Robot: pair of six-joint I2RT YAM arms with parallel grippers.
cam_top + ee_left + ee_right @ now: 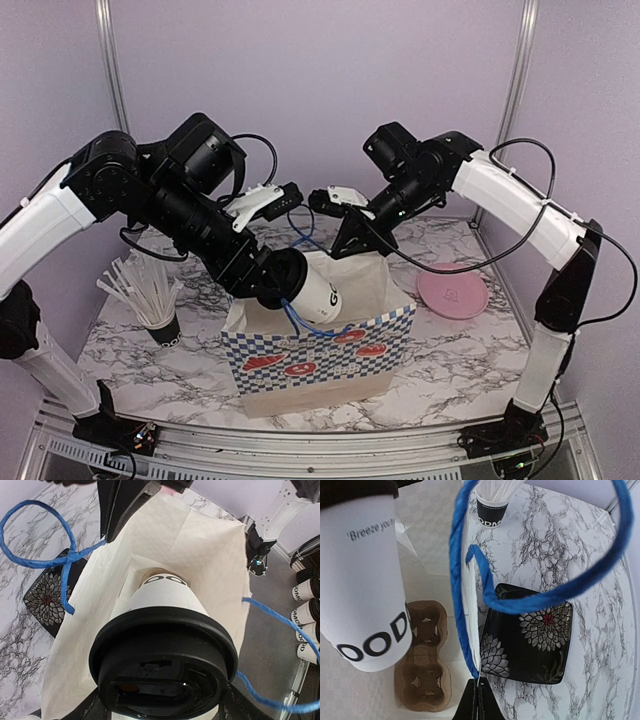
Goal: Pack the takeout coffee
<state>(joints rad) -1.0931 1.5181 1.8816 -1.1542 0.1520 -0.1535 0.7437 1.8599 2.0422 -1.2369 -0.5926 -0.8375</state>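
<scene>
Straws stand in a short black cup (152, 318) at the far left of the marble table (470, 355). Next to it the left gripper (268, 281) reaches in over the paper bag (320, 368). Its fingers are closed on the lid end of the coffee cup (318, 290), and in the left wrist view the black lid (162, 652) fills the space between them. The coffee cup is tilted, with its bottom pointing down into the open mouth of the bag and its lid up towards the left arm. Seen from the right wrist, its white side with black lettering hangs over a brown cardboard cup carrier (422, 655) lying on the floor of the bag. I cannot tell whether the cup touches the carrier.

The bag stands in the middle of the table, blue check on its front and a blue cord handle (459, 580) looping up from its back edge. The right gripper (477, 701) is pinched tight on that back wall, fingers together with the paper between them. Behind the bag lies a square black plate with a flower pattern (532, 635). Further right, a round pink disc (452, 292) lies flat on the table, well apart from the bag.
</scene>
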